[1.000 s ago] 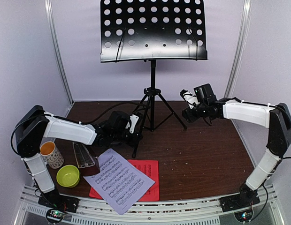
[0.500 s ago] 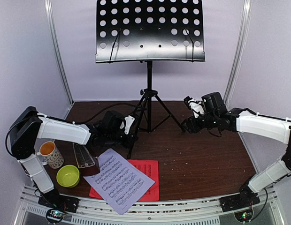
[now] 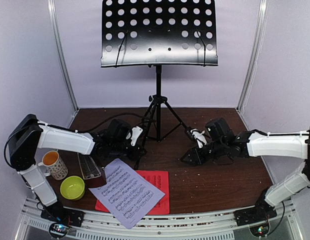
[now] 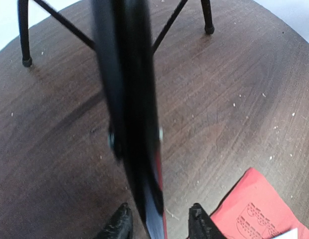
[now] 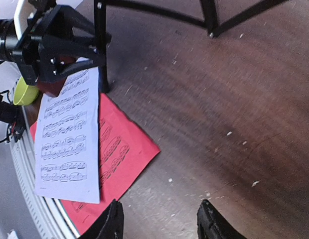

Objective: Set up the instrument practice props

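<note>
Left tool [image 4: 159, 225] slack around stand leg [image 4: 128, 99]; right tool [image 5: 159, 219] parted over table [image 5: 244, 99]

The left arm [image 3: 65, 140] reaches out low toward the music stand [image 3: 158, 82], forearm nearly level over the tabletop [image 3: 220, 175]. Its claw [image 3: 136, 142] sits at the stand leg [image 4: 129, 99] nearest it. In the wrist view the fingers [image 4: 119, 224] are parted with that leg between them and a gap showing on one side. The right arm [image 3: 275, 145] stretches low toward the stand from the opposite side. Its claw [image 3: 190, 156] tips down close to the tabletop, just beside the stand's feet, fingers [image 5: 112, 219] spread with nothing between them.
</note>
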Robot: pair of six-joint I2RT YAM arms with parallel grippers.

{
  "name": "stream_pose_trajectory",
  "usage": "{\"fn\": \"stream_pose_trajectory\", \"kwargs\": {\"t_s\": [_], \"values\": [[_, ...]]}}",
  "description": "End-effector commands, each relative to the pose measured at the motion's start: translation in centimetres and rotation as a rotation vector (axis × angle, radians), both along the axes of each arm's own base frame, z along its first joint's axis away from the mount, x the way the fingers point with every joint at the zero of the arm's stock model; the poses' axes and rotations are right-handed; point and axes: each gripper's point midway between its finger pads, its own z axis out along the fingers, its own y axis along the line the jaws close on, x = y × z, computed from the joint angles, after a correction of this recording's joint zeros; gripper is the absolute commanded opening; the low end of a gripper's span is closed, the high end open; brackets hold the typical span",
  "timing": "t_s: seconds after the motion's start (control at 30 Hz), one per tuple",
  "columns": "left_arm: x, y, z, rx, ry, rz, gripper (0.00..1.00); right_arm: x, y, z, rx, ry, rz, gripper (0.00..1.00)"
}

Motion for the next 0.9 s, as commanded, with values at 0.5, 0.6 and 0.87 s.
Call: {"fn": "stream_pose_trajectory", "kwargs": {"t_s": [0.5, 0.6, 0.87], "values": [[-1.0, 2.3, 3.3, -0.014, -0.095, 0.015, 0.50, -4.7, 7.3, -7.1, 0.224, 0.465, -0.106, 0.50], [-0.9, 2.4, 3.6, -0.014, -0.104, 0.020, 0.50, -4.5, 8.2, -7.9, 0.227, 0.485, -0.122, 0.50], [-0.8, 2.6, 3.6, -0.016, -0.110, 0.031, 0.50, -4.0, 10.3, -8.6, 0.359, 0.586, -0.182, 0.46]]}}
